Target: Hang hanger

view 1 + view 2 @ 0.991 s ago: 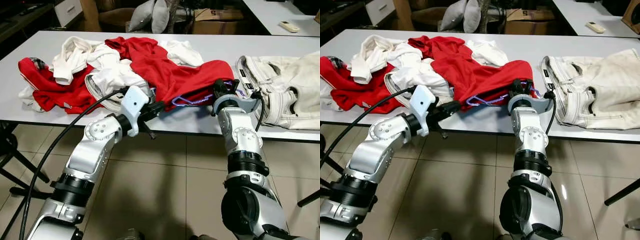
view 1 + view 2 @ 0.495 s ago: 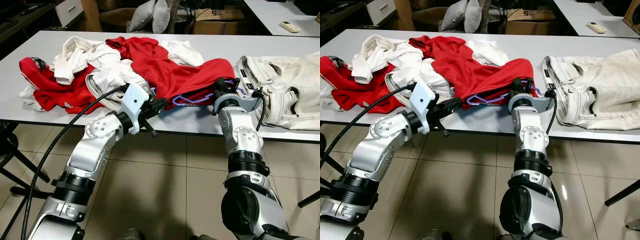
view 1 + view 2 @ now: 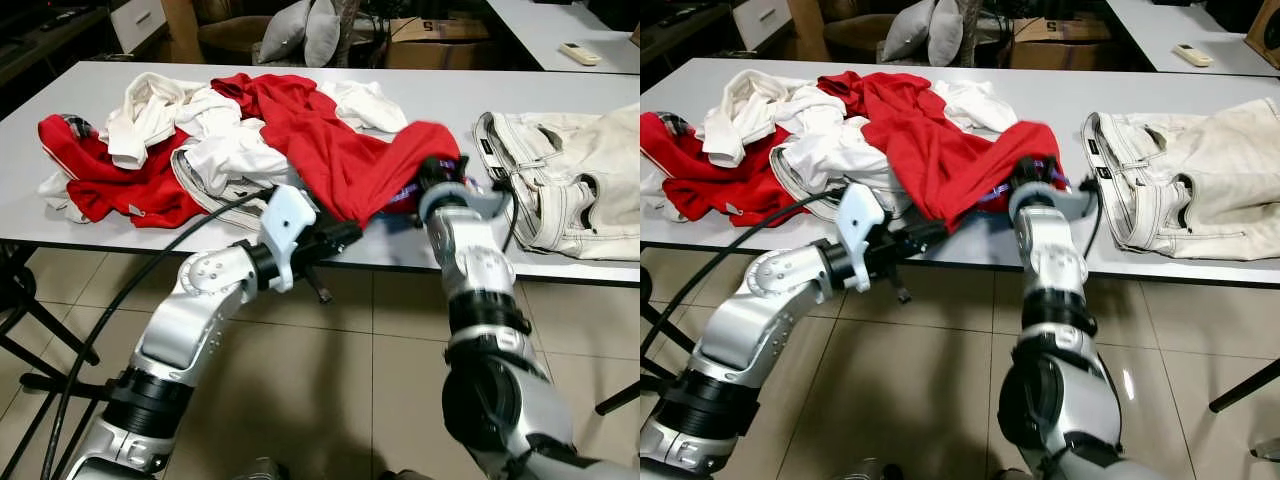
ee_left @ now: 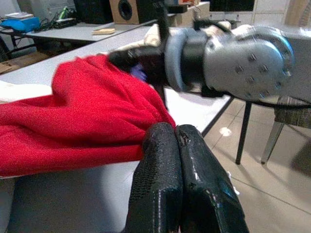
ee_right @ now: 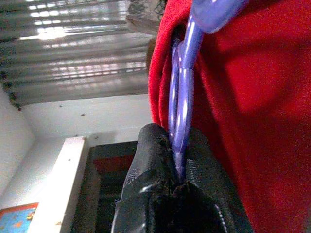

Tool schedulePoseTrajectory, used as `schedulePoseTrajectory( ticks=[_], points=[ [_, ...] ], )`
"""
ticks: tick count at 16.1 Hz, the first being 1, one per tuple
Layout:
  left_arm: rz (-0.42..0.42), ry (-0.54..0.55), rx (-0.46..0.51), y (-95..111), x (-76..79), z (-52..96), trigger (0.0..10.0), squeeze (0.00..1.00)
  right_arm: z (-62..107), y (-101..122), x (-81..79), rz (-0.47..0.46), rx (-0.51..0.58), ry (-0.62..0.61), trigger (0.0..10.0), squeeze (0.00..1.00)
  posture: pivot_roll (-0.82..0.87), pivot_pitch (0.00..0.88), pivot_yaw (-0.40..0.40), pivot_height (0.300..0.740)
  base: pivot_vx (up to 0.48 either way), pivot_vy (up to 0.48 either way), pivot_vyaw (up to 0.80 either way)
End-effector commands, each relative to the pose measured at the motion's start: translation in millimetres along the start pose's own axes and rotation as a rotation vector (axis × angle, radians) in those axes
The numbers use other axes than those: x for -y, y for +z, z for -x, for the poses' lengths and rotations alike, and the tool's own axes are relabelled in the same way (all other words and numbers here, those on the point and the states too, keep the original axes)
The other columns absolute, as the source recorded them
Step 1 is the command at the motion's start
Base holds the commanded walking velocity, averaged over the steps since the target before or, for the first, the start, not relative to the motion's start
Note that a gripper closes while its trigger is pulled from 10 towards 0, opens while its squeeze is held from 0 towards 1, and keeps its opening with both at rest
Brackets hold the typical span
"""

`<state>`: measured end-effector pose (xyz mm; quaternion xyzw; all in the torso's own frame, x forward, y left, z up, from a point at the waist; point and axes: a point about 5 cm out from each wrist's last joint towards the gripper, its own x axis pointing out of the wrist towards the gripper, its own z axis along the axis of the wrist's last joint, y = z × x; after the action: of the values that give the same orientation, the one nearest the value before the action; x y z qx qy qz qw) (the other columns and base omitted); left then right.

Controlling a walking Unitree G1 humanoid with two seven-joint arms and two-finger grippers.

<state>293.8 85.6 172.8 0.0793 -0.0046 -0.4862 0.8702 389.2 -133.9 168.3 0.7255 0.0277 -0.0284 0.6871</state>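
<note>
A purple wire hanger (image 5: 182, 97) sits inside a red shirt (image 3: 330, 150) near the front edge of the white table (image 3: 400, 258). My right gripper (image 5: 177, 170) is shut on the hanger's wire. In the eye views this gripper (image 3: 432, 176) is at the shirt's right end, with a bit of purple hanger (image 3: 404, 193) showing. My left gripper (image 3: 345, 235) is shut at the table's edge, its fingertips (image 4: 167, 133) at the shirt's hanging hem. The hem seems pinched between them.
White garments (image 3: 215, 140) and another red garment (image 3: 110, 185) are heaped on the table's left half. Pale jeans (image 3: 570, 185) lie at the right. A black cable runs along my left arm. Black stand legs (image 3: 30, 330) are on the tiled floor at left.
My right gripper has hardly moved, but the red shirt now drapes over most of the hanger. My left arm has swung right to the shirt's hem.
</note>
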Motion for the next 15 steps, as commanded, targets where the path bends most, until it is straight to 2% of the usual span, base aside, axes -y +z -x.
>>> schedulePoseTrajectory(
  ticks=[1, 3, 6, 7, 8, 9, 14, 15],
  points=[
    [-0.019, -0.011, -0.014, 1.1, 1.9, -1.8, 0.0, 0.00, -2.4, -0.9, -7.4, -0.020, 0.004, 0.028, 10.0, 0.00, 0.05, 0.027, 0.030, 0.740, 0.000, 0.000, 0.00],
    [-0.022, -0.020, 0.012, 5.6, 9.5, -15.8, 0.0, 0.00, -3.8, -10.5, -10.2, 0.037, -0.037, 0.034, 10.0, 0.00, 0.04, 0.022, 0.023, 0.740, 0.000, 0.000, 0.00],
    [-0.003, -0.023, 0.063, 14.5, 15.9, -28.4, 0.0, 0.00, -1.1, -13.0, -3.8, 0.066, -0.052, 0.023, 10.0, 0.00, 0.03, 0.019, 0.022, 0.740, 0.000, 0.000, 0.00],
    [-0.009, -0.015, 0.018, 7.5, 15.5, -27.9, 10.0, 0.00, 1.0, -9.4, -4.1, 0.074, -0.040, 0.030, 10.0, 0.00, 0.03, 0.017, 0.026, 0.740, 0.000, 0.000, 0.00],
    [-0.012, -0.018, 0.003, 4.8, 15.3, -27.2, 10.0, 0.00, 1.6, -8.0, -4.6, 0.078, -0.035, 0.034, 10.0, 0.00, 0.03, 0.017, 0.026, 0.740, 0.000, 0.000, 0.00],
    [-0.020, -0.026, -0.037, -3.7, 14.4, -20.0, 10.0, 1.00, 5.1, -2.7, -7.6, 0.083, -0.023, 0.056, 10.0, 0.00, 0.02, 0.011, 0.027, 0.740, 0.000, 0.000, 0.00],
    [0.003, -0.113, -0.058, -11.1, 26.9, -9.6, 10.0, 1.00, 11.0, 7.4, -8.4, 0.088, -0.004, 0.080, 10.0, 0.00, 0.02, 0.000, 0.015, 0.740, 0.000, 0.000, 0.00],
    [-0.003, -0.100, -0.054, -11.0, 26.1, -7.4, 10.0, 1.00, 12.6, 7.9, -9.2, 0.090, -0.012, 0.092, 10.0, 0.00, 0.02, 0.000, 0.011, 0.740, 0.000, 0.000, 0.00]
  ],
)
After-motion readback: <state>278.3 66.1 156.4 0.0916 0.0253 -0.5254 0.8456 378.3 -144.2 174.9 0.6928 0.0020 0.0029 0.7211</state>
